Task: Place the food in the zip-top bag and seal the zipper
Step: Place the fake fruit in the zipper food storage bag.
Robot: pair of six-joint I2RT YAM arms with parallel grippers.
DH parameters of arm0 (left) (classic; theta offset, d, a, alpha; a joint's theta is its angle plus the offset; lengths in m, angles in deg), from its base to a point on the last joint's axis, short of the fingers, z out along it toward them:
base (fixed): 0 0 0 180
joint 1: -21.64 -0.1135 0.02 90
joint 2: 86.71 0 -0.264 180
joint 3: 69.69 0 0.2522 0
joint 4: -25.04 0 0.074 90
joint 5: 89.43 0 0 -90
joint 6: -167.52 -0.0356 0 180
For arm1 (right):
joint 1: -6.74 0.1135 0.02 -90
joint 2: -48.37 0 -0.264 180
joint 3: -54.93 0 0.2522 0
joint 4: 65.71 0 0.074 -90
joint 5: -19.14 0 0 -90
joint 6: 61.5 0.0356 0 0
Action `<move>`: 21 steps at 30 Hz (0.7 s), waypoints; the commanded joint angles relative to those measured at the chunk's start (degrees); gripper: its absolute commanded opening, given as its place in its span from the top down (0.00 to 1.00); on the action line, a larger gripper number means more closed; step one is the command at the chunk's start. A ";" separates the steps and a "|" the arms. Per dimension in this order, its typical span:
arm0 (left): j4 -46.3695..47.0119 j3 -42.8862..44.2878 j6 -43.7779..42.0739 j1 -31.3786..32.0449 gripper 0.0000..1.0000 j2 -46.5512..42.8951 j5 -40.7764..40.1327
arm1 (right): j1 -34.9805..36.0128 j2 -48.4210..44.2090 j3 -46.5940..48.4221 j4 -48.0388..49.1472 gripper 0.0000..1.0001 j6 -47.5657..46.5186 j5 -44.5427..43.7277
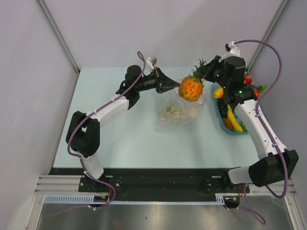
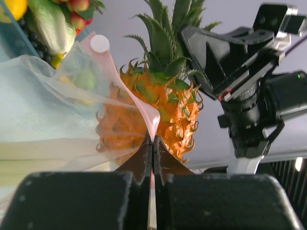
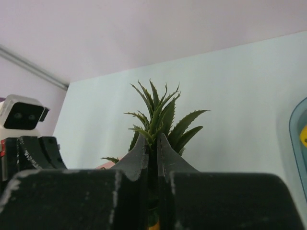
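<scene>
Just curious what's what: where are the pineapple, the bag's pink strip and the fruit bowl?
pineapple (image 1: 191, 89), top view, orange body.
pink strip (image 2: 132, 93), left wrist view, its middle.
fruit bowl (image 1: 233, 132), top view, near rim.

Top view looks down from behind; both wrist views face the pineapple (image 2: 163, 103) closely.

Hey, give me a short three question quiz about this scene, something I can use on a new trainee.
1. Multiple choice: the right gripper holds the pineapple by A its leafy crown, B its orange body, C its base.
2. True or false: the left gripper is open and clear of the zip-top bag.
3. Fill in: the banana lies in the teal ____.
Key: 1 A. 2 False, it is shut on the bag's zipper. 3 bowl.
</scene>
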 commanded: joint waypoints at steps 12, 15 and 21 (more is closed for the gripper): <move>10.71 7.10 9.00 0.08 1.00 -1.19 -2.28 | 11.75 2.94 -2.85 5.21 1.00 -6.18 -24.19; 10.53 8.34 8.91 -0.18 1.00 -0.92 -2.54 | 8.61 3.39 -2.94 5.12 1.00 -4.52 -21.22; 9.48 8.78 7.95 -0.88 1.00 -0.83 -2.46 | 4.90 1.98 -2.94 4.51 1.00 -2.49 -16.97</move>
